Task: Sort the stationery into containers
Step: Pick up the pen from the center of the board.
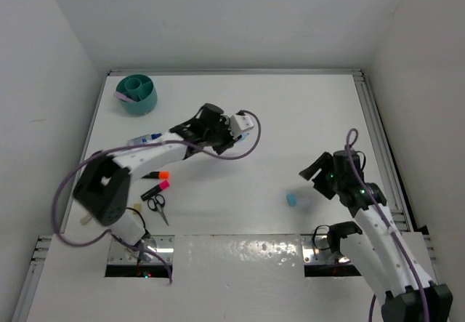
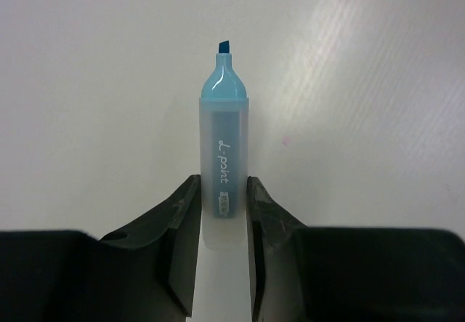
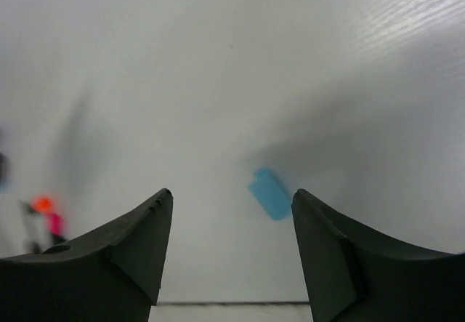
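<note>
From where I stand, the left pincer (image 2: 223,213) is clamped on the light-blue marker (image 2: 224,137). Its two dark fingers press on the lower end of the barrel from either side, and the dark blue chisel tip points straight away from the wrist. The marker hangs well above the table (image 1: 290,111). The left arm reaches out towards the middle of the table, well apart from the teal cup (image 1: 145,104), which sits in the far left corner. A pinkish item (image 1: 125,98) lies slanted over the cup's near-left rim.

The right pincer (image 3: 232,198) hovers over the right side of the table with its fingers spread wide and nothing between them. The marker's blue cap (image 3: 269,193) lies flat on the table below, nearer the right-hand finger in the wrist view, and nothing is touching it.

Near the left arm's base, the orange-and-black marker (image 1: 155,174) and the pink-and-black marker (image 1: 155,189) lie close together. The scissors (image 1: 157,204) lie just nearer the edge than both. A whitish marker (image 1: 145,139) shows partly from beneath the left arm
</note>
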Controlling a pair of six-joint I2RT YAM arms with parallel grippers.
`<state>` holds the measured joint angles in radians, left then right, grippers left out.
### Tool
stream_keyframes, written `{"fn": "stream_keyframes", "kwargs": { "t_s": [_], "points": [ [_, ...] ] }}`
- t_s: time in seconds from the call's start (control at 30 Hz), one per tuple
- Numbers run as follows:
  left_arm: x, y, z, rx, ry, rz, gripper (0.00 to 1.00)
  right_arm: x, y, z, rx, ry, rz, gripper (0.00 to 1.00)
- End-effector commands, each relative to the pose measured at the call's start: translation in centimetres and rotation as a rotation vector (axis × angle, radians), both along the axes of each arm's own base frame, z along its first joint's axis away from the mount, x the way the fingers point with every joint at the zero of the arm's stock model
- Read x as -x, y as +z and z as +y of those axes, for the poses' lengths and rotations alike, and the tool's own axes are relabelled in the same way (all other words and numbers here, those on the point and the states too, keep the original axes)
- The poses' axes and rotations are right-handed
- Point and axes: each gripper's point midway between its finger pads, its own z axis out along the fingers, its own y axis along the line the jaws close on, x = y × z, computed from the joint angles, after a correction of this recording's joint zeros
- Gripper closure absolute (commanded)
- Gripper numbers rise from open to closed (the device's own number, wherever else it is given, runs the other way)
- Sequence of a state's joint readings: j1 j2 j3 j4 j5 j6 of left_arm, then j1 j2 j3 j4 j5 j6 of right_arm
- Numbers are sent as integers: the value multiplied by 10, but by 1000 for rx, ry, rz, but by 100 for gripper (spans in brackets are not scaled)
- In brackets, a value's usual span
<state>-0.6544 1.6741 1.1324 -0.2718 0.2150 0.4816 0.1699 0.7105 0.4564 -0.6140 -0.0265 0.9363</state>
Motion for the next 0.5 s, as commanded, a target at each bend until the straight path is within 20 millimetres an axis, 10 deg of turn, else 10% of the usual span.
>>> {"fn": "stream_keyframes", "kwargs": {
  "t_s": [0.0, 0.17, 0.47],
  "points": [
    [-1, 87, -2, 135, -104, -386, 100, -43, 54, -3, -319, -435, -194, 34],
    [19, 114, -14, 264, -63, -392, 100, -26, 1, 0, -605, -764, -45, 34],
    [41, 134, 2, 367, 5, -421, 100, -2, -23, 18, -622, -906, 219, 33]
  ]
}}
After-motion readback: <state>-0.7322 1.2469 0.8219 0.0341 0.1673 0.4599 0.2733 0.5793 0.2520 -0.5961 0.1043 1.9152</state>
